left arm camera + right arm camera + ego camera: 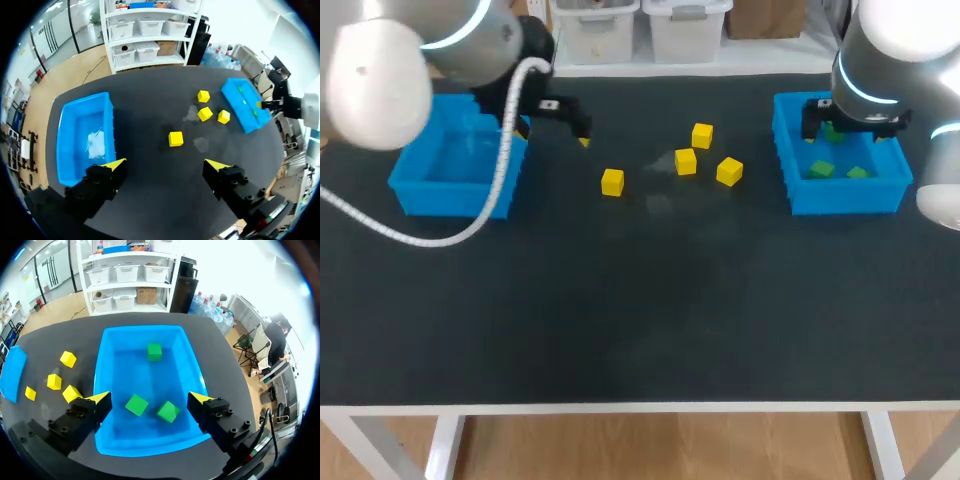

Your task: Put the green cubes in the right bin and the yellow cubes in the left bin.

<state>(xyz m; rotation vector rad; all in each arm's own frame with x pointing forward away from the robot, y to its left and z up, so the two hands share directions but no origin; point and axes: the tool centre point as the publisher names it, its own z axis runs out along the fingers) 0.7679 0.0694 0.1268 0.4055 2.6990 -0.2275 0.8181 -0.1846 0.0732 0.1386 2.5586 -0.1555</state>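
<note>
At nine o'clock on the table (640, 320) sits the left bin (450, 195). Your left claw (166, 165) hangs just beside it, fingers apart and empty. Four yellow cubes (612, 181) lie toward twelve, one alone and three close together at its two o'clock. At three o'clock, your right claw (150, 399) hovers spread and empty over the right bin (122, 372), three green cubes (136, 404) inside. Go for the cluster first and a wide finger likely knocks a neighbour away.

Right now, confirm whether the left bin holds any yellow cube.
No, all four yellow cubes lie on the table, outside the left bin.
</note>
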